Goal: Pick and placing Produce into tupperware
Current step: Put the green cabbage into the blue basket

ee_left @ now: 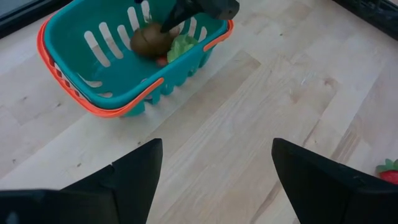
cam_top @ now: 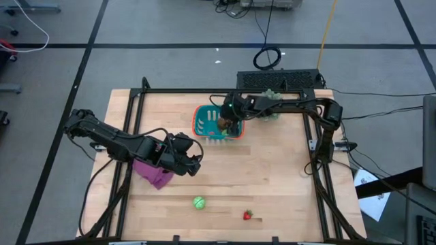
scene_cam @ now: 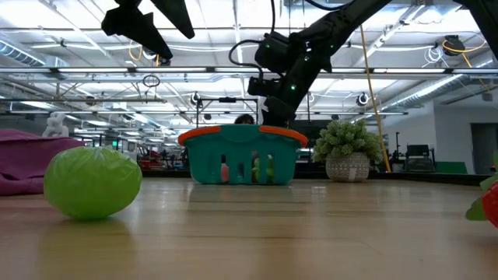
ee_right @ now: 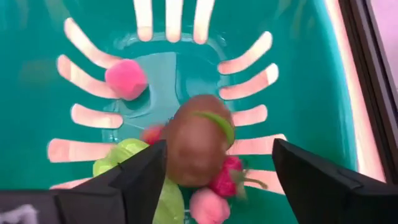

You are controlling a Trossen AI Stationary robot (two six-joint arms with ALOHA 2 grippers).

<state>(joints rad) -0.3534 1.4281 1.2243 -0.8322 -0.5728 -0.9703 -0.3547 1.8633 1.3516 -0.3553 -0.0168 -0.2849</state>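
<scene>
Now the green piece (cam_top: 198,202) and strawberry (cam_top: 248,215) lie near, nearer the open left gripper (cam_top: 196,163) (right gripper (cam_top: 227,121), open, over the basket (cam_top: 204,126)).

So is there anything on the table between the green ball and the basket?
No. In the high view, only bare wood lies between the green ball and the teal basket.

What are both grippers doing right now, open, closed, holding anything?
Left gripper: open, empty, over bare table near the purple cloth.
Right gripper: open over the basket, brown kiwi between its fingers, apparently released.
</scene>
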